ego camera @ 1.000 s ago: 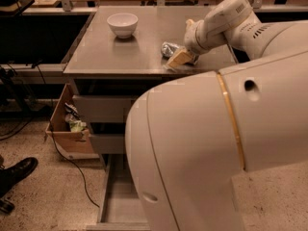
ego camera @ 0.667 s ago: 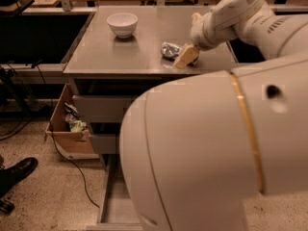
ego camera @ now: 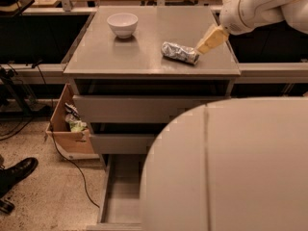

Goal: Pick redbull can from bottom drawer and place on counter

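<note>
The redbull can (ego camera: 180, 52), silvery and crinkled, lies on its side on the grey counter (ego camera: 144, 57), right of centre. My gripper (ego camera: 211, 39) hangs just right of the can, its pale fingertip close to the can's right end, with nothing held. The bottom drawer (ego camera: 120, 196) is pulled out below, its bare floor partly hidden by my white arm.
A round white bowl (ego camera: 122, 24) stands at the counter's back left. Two shut drawers (ego camera: 139, 109) sit above the open one. A cardboard box (ego camera: 67, 129) with litter stands left of the cabinet, a cable and a black shoe (ego camera: 17, 172) lie on the floor. My arm's bulk fills the lower right.
The gripper has pulled back to the right and up, away from the can, which now lies free on the counter. My arm's bulk has shifted right and lower in view.
</note>
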You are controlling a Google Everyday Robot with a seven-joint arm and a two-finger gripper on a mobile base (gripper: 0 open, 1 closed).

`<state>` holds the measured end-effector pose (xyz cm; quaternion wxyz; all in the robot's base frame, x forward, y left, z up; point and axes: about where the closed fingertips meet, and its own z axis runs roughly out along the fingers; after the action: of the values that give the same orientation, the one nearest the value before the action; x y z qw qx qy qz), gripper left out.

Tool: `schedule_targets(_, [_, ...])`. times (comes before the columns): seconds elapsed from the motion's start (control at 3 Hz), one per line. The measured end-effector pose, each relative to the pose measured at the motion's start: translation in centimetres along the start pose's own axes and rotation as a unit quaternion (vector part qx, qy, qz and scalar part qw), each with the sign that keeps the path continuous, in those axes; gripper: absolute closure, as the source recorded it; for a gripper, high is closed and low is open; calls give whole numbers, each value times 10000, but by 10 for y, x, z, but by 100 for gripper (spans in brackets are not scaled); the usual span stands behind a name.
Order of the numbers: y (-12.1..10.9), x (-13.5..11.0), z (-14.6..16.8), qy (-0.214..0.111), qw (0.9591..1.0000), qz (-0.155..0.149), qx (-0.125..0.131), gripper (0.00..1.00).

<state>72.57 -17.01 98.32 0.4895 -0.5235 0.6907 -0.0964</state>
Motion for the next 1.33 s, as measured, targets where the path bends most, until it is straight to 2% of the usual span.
schedule_targets(0.33, [-4,2,-9,-3,9999,-118,66,0])
schedule_targets(0.67, [3,5,-8,-194,9998,98,9,0])
schedule_targets(1.0, [15,6,15,-500,9980,316,-230,0])
schedule_targets(1.33, [-5,54,27,-797,9922,959,-81,0])
